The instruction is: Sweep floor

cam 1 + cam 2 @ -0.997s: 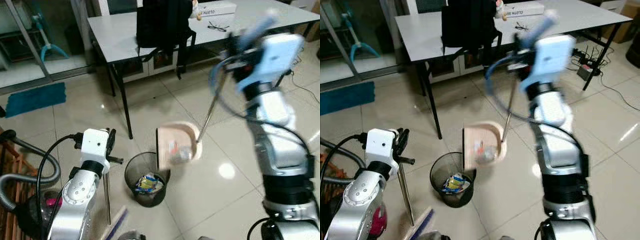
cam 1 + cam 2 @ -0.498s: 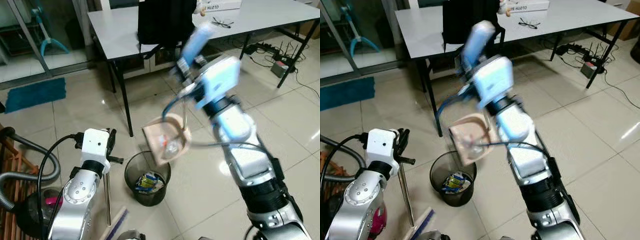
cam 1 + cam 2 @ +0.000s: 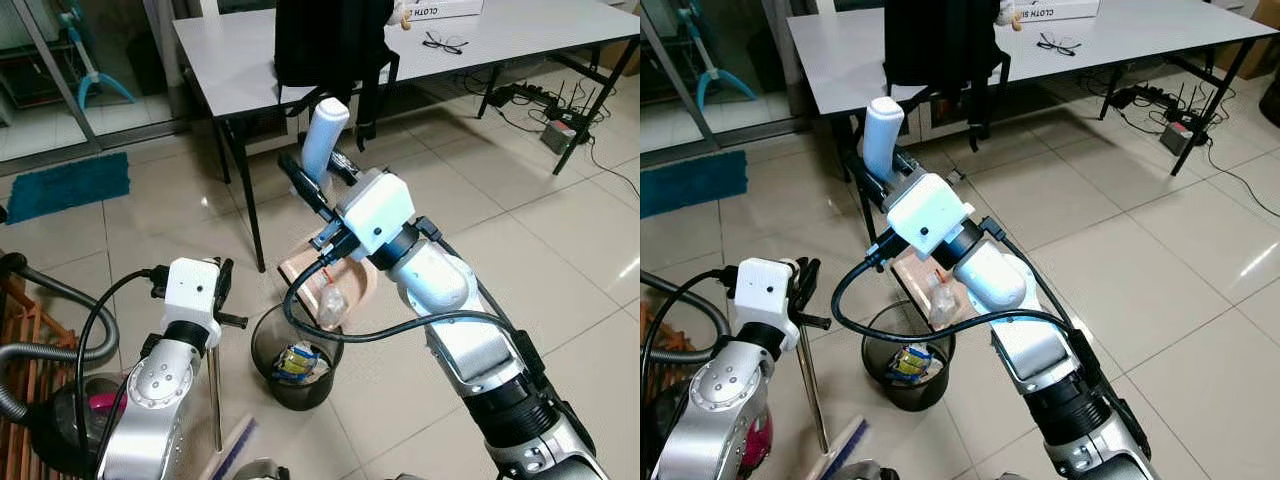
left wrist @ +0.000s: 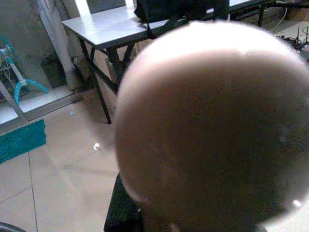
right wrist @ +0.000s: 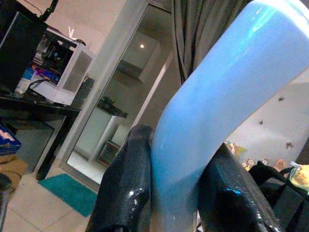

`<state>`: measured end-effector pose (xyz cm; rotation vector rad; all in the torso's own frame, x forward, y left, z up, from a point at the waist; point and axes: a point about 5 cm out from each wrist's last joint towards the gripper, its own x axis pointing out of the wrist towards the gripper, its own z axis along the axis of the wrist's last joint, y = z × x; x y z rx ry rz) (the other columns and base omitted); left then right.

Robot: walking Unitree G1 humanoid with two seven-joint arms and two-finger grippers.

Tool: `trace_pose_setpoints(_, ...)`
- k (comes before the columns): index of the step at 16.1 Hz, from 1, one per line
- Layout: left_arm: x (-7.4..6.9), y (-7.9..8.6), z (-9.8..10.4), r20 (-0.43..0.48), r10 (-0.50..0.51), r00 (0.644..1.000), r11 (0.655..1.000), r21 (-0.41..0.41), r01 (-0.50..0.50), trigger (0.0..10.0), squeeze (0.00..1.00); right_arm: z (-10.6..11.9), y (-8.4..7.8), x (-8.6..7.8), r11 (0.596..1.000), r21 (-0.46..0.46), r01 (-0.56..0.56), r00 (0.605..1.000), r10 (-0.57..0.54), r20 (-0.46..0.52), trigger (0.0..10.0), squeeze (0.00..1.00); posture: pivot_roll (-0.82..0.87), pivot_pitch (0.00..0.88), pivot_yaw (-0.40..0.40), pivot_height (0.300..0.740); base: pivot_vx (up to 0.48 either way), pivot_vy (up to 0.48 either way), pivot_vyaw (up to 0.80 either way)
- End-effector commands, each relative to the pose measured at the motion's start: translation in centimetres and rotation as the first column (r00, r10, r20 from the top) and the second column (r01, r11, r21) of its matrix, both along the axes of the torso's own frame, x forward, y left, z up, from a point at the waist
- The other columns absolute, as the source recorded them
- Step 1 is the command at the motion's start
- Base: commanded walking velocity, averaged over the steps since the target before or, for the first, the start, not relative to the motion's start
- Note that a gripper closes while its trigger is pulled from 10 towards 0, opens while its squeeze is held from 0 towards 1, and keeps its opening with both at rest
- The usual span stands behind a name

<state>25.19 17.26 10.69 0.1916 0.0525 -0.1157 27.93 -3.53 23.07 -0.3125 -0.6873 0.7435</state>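
Note:
My right gripper [image 3: 322, 180] is shut on the light blue handle [image 3: 322, 135] of a pink dustpan [image 3: 345, 275]. In the right wrist view the blue handle [image 5: 203, 116] sits between the two black fingers [image 5: 128, 193]. The pan hangs tipped above a black mesh bin [image 3: 295, 362], and a clear plastic scrap [image 3: 331, 304] lies inside, near its lower lip. The bin holds colourful wrappers [image 3: 292, 362]. My left gripper [image 3: 220, 282] stands at the lower left, shut on the thin metal broom handle [image 3: 214, 390]; the broom head [image 3: 235, 452] rests on the floor. A blurred rounded handle end [image 4: 207, 125] is close to the left wrist camera.
A grey table [image 3: 240, 60] with a black backpack [image 3: 330, 40] stands just behind the bin, its dark leg [image 3: 247, 200] close to the pan. A vacuum hose [image 3: 50, 350] curls at the left. A teal mat [image 3: 65, 185] lies far left, cables [image 3: 550, 130] far right.
My right arm has swung left, carrying the dustpan from beside the bin to above it and tipping it steeply; the litter has slid to the pan's lower edge. The left arm has stayed still.

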Motion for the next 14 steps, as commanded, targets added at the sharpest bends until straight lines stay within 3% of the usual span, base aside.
trace_pose_setpoints(1,0.2,-0.1,0.4,0.024,-0.004,1.0,1.0,0.013,0.004,10.0,0.0,0.9,0.1,-0.5,1.0,-0.014,-0.015,0.997,0.016,0.076,10.0,0.0,0.04,0.071,0.03,0.74,0.0,0.0,0.0)
trace_pose_setpoints(7,0.3,-0.2,0.4,0.028,-0.011,1.0,1.0,0.02,0.01,10.0,0.0,1.2,0.9,-1.6,0.992,-0.032,-0.119,0.987,0.122,0.109,10.0,0.0,0.04,0.068,0.024,0.74,0.0,0.0,0.0)
trace_pose_setpoints(14,0.0,-0.3,0.4,0.031,-0.017,0.999,1.0,0.024,0.016,10.0,0.0,-0.1,1.6,-2.7,0.966,-0.177,-0.188,0.966,0.215,0.147,10.0,0.0,0.04,0.061,0.024,0.74,0.0,0.0,0.0)
